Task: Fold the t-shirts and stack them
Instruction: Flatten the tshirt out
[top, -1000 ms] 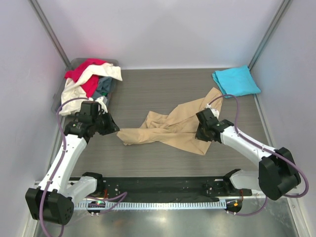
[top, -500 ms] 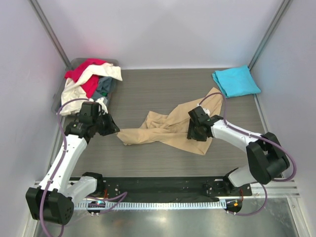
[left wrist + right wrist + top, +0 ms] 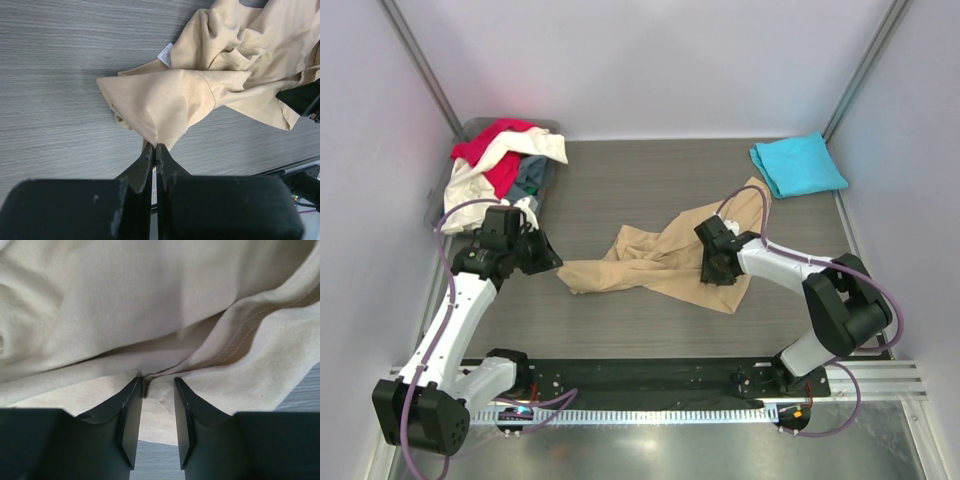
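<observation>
A crumpled tan t-shirt (image 3: 660, 255) lies mid-table. My left gripper (image 3: 557, 262) is shut on its left corner; the left wrist view shows the jaws (image 3: 156, 146) pinching a point of the tan cloth (image 3: 170, 95). My right gripper (image 3: 712, 275) rests on the shirt's right part, jaws a little apart; in the right wrist view it (image 3: 159, 382) straddles a fold of the tan cloth (image 3: 150, 300) with a gap between the fingers. A folded turquoise t-shirt (image 3: 798, 163) lies at the back right.
A grey bin (image 3: 480, 128) at the back left holds a red t-shirt (image 3: 490, 140), a white one (image 3: 480, 178) and a dark blue-grey one (image 3: 530, 175), spilling over its rim. Side walls stand close on both sides.
My right gripper has moved left and inward over the tan t-shirt's right part. The left gripper has held still on the corner.
</observation>
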Controlling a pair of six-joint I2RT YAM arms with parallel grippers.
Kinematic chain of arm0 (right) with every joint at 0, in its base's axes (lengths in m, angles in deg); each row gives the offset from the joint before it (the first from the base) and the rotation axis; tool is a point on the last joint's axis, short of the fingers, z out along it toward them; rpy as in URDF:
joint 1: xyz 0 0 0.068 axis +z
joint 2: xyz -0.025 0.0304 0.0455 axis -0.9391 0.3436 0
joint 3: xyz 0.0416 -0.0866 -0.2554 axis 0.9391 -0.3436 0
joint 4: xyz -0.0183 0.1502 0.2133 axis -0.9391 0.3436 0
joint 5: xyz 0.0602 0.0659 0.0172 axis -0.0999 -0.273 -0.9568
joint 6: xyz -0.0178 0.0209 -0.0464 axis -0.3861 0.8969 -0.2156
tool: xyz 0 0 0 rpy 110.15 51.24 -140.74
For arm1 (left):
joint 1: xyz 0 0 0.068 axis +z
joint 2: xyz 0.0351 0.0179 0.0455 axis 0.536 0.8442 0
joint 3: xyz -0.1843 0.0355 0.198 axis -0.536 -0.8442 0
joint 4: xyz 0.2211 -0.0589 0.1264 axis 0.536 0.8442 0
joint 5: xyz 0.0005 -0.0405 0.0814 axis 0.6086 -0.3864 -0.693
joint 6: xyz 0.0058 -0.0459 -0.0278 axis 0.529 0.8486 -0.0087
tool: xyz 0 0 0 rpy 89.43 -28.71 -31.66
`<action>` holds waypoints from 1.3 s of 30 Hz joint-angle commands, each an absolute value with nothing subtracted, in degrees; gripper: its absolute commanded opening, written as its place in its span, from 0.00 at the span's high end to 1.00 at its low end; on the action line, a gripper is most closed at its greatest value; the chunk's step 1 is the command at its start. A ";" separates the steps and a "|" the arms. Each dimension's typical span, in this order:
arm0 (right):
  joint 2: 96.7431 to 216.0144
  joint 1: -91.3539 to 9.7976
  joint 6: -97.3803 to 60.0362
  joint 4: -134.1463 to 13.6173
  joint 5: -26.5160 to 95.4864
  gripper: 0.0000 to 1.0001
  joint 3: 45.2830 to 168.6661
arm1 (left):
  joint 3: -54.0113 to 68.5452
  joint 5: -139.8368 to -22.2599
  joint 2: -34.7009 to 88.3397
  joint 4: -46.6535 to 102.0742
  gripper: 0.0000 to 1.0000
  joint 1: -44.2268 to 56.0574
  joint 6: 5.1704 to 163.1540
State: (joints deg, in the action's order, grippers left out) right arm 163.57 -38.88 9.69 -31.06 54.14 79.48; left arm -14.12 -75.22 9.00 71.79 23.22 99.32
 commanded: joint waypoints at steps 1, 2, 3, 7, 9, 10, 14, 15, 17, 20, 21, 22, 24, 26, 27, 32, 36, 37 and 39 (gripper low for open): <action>163.72 -38.62 8.44 -32.73 57.15 0.63 81.61 | -14.28 -74.89 8.46 69.63 1.00 23.62 98.77; 163.63 -38.62 8.35 -32.65 57.33 0.68 81.79 | -14.28 -75.07 8.37 69.63 1.00 23.54 98.77; 163.54 -38.62 8.35 -32.65 57.51 0.72 81.79 | -14.28 -75.16 8.45 69.63 1.00 23.62 98.77; 162.31 -38.62 8.61 -31.86 57.77 0.87 81.53 | -14.28 -74.98 8.54 69.63 1.00 23.54 98.77; 161.17 -38.62 8.70 -31.33 58.21 0.89 81.53 | -14.28 -74.98 8.54 69.54 1.00 23.62 98.77; 160.65 -38.62 8.88 -30.81 58.21 0.90 81.44 | -14.28 -75.07 8.46 69.54 1.00 23.54 98.77; 158.53 -38.62 8.88 -28.96 58.47 0.99 81.35 | -14.36 -75.07 8.63 69.54 1.00 23.54 98.77; 157.14 -38.62 8.88 -28.52 58.65 0.99 81.35 | -14.37 -75.16 8.54 69.45 1.00 23.54 98.77; 153.98 -38.62 8.88 -26.68 59.43 0.99 81.53 | -14.19 -75.42 8.54 69.54 1.00 23.54 98.77; 149.41 -38.70 8.79 -22.46 61.89 0.99 83.72 | -12.45 -75.69 8.37 70.85 1.00 23.54 98.95; 147.82 -38.70 8.70 -21.23 62.42 0.99 84.77 | -11.39 -75.69 8.11 72.51 1.00 23.54 98.95; 144.15 -38.79 8.62 -18.35 63.04 0.99 87.74 | -8.85 -75.69 7.67 73.40 1.00 23.54 99.04; 140.79 -38.88 8.09 -15.26 65.31 0.99 91.61 | -5.59 -75.86 6.70 75.85 1.00 23.54 98.95; 136.05 -38.97 7.30 -11.74 66.99 0.99 98.64 | 0.73 -77.00 5.56 77.79 1.00 23.54 98.77; 134.29 -38.88 6.95 -11.03 69.09 0.99 100.84 | 3.10 -77.53 5.38 80.06 1.00 23.54 98.51; 123.92 -38.97 5.01 -10.41 72.27 0.99 115.34 | 21.64 -80.25 5.38 85.97 1.00 23.54 97.98; 118.99 -38.97 3.96 -10.15 74.64 0.99 124.49 | 34.48 -82.19 4.85 88.70 1.00 23.54 97.72; 118.11 -38.97 3.61 -10.15 75.60 0.99 127.20 | 38.42 -82.54 4.59 88.53 1.00 23.54 97.72; 115.31 -38.97 3.26 -10.32 76.66 0.99 129.50 | 41.43 -82.89 2.75 86.61 1.00 23.54 97.55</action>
State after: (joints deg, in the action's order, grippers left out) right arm 117.16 -38.90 4.95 -11.50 72.12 126.21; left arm 36.81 -81.19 5.02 85.93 23.22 98.87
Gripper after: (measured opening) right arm 0.036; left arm 0.008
